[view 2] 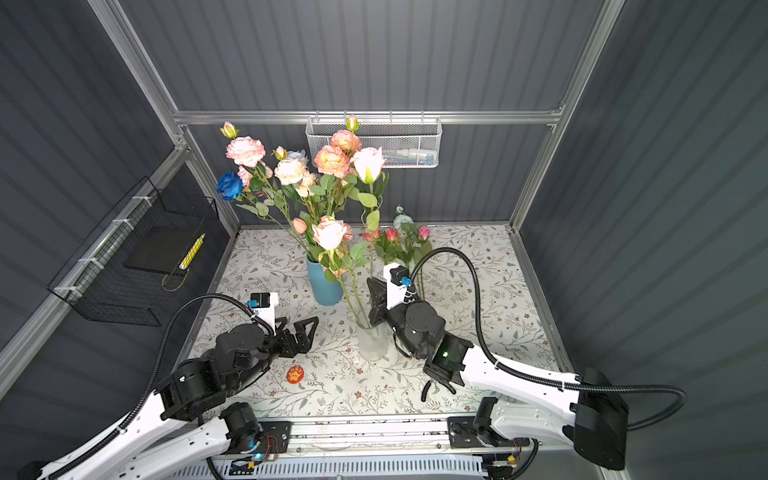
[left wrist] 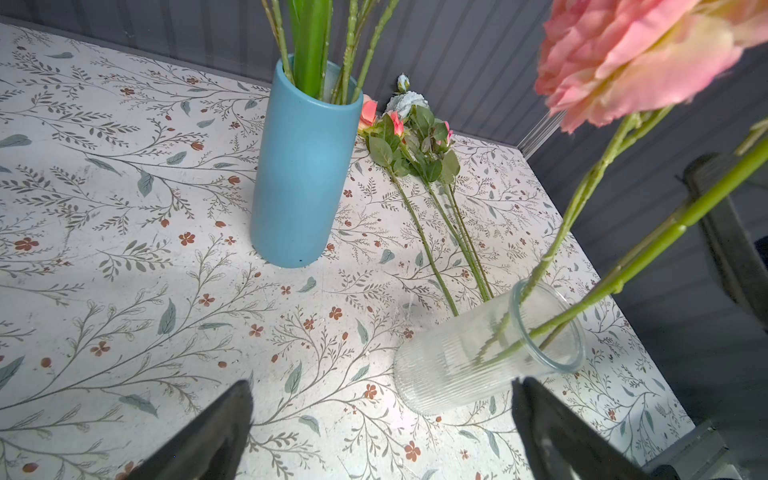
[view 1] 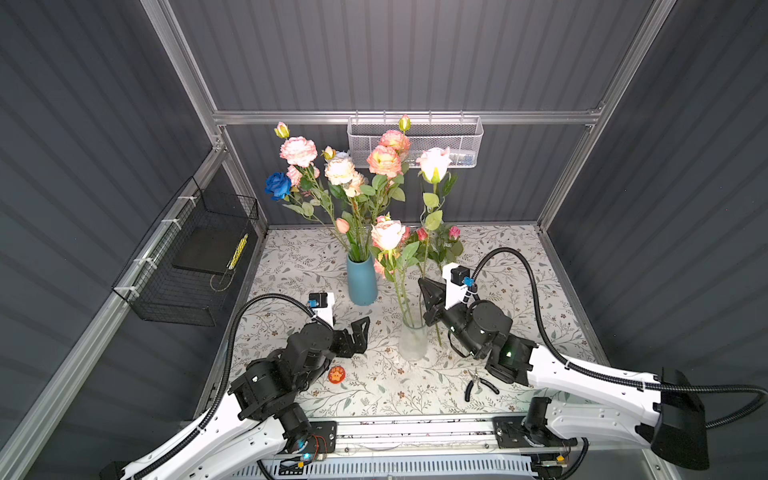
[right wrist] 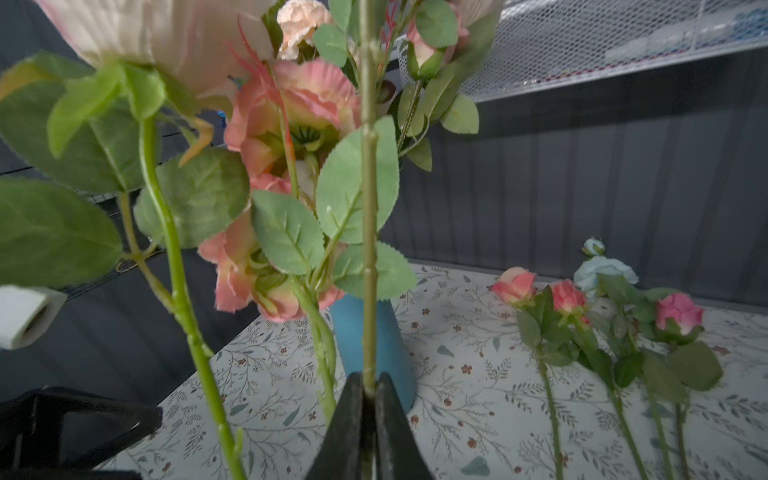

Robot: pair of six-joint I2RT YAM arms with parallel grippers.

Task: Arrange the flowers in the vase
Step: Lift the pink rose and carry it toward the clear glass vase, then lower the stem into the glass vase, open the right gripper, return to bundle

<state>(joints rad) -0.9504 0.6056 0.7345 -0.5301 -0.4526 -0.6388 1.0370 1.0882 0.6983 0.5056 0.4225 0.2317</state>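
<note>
We pinch the white rose [view 1: 434,164] with the right pincer [right wrist: 368,380] (left pincer [left wrist: 382,388] spread); top-heavy, it may tip the glass vase [view 1: 412,345] toward twelve o'clock.

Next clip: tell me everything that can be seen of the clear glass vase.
The clear glass vase is a see-through ribbed cylinder with a smooth, slightly flared rim. It stands upright on the floral tabletop, nearer the camera than the blue vase. Green stems lean in its mouth: those of a pink-cream bloom and of the white rose, whose stem the right gripper clamps above the rim.
</note>
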